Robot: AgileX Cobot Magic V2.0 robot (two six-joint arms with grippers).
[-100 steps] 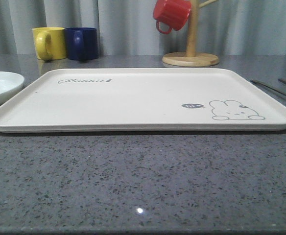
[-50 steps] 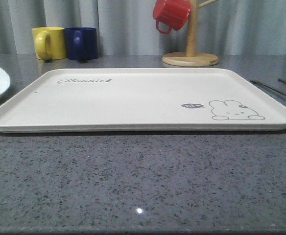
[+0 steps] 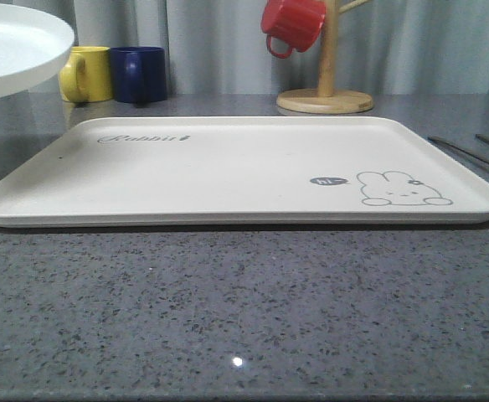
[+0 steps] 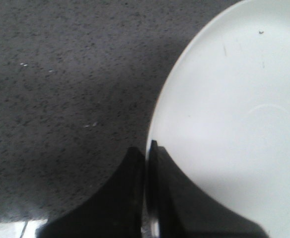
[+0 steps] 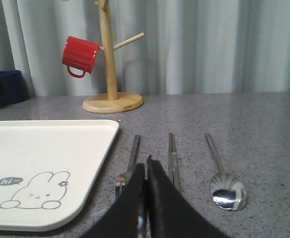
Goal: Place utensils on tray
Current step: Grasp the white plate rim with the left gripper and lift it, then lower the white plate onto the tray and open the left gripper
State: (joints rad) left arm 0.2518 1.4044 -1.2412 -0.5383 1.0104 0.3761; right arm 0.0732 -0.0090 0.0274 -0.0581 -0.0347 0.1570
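Note:
The cream tray (image 3: 228, 167) with the rabbit drawing lies in the middle of the grey counter, bare. To its right lie the utensils (image 3: 466, 151) side by side: a fork (image 5: 133, 153) nearest the tray (image 5: 45, 148), a pair of flat sticks (image 5: 171, 148), then a spoon (image 5: 227, 191). My right gripper (image 5: 146, 163) hovers shut between the fork and the sticks, with nothing in it. My left gripper (image 4: 146, 148) is shut on the rim of a round white plate (image 4: 234, 124), which hangs in the air above the far left (image 3: 18, 46).
A yellow mug (image 3: 90, 74) and a dark blue mug (image 3: 140, 74) stand at the back left. A wooden mug tree (image 3: 326, 84) with a red mug (image 3: 293, 23) on it stands behind the tray. Grey curtains close off the back.
The white plate slid left off the counter beside the tray and now hangs lifted at the upper left. Tray and utensils have not moved.

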